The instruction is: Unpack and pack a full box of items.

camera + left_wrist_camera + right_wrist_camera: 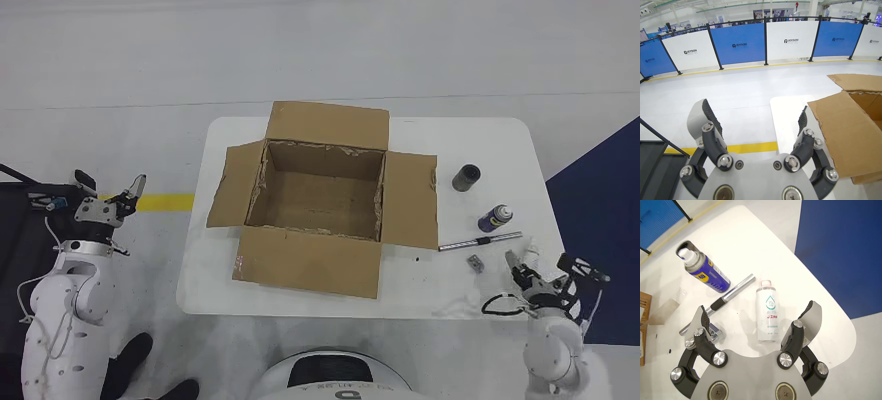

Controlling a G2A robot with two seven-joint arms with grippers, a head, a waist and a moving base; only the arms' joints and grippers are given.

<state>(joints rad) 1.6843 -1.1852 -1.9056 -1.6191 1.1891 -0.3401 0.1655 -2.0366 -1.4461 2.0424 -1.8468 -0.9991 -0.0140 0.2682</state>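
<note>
Cardboard, brown and corrugated, makes up the open box [315,200], which sits mid-way along the white counter [480,140] with all four flaps folded outward and its bare inner floor showing. To the right of the box, on the counter, stand a dark grey cylinder [465,177] and, nearer the robot, a blue spray can with a white nozzle [495,217]. Just beside the can lies a shiny metal rod with a black grip band [480,241], and a small chrome fitting [475,263] lies close to the rod's near side. A white plastic bottle with a clear cap [767,315] rests near the rod's end. The right claw [757,308] hangs over the counter's near right corner, spread wide around nothing, with the bottle just ahead of it. The left claw [755,111] is off the counter's left side above the floor, also spread and holding nothing.
</note>
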